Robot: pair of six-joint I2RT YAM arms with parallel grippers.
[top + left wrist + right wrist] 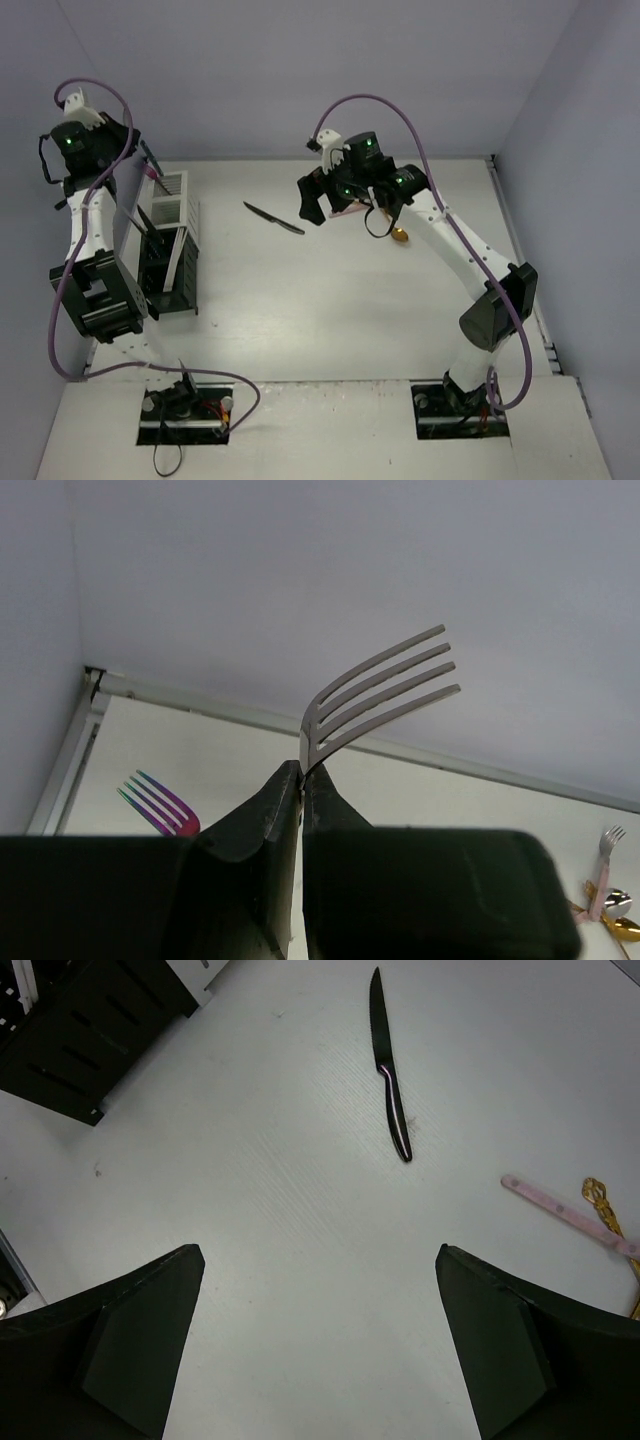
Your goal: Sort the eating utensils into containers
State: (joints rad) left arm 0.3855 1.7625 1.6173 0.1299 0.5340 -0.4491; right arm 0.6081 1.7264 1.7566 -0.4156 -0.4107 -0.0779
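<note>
Brushed metal fork [318,728], glossy black knife [384,1060], matt white table [300,1260]

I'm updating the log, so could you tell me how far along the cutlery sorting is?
Done: a few pieces appear to stand in the black container and white container. In hand: the left gripper is shut on a silver fork; the right gripper is open and empty. Remaining: the black knife, a pink-handled piece and a gold spoon lie on the table.
</note>
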